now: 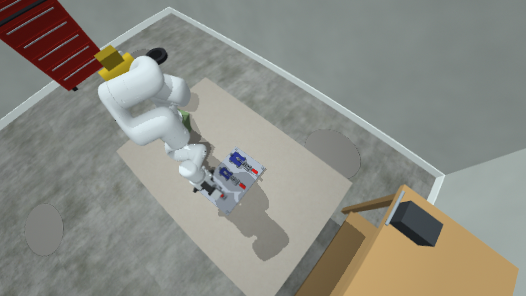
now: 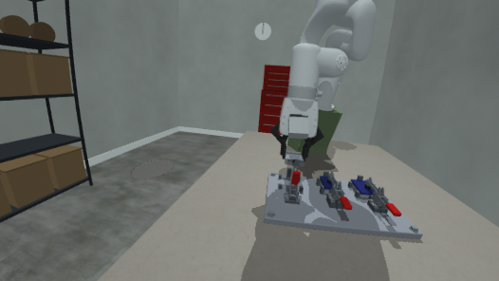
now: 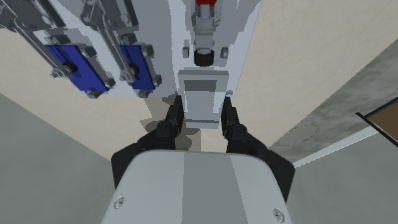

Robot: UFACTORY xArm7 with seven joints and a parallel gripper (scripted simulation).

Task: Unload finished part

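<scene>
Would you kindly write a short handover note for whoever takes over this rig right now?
Gripper: shut on the finished part, the grey one with the milled slot.
Finished part: lifted off the fixture plate, just clear of its opened clamp, whose red handle stands upright.
Two blue blanks: in their nests, clamps down with handles flat; exact seating too small to judge.
Done: unclamping, grasp, lift out.
Left: carry the part to the table, lay it flat, let go.

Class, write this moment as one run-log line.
gripper: shut on slotted part | part: clear of open clamp | blue blanks: clamped in nests | next: lay flat on table
</scene>
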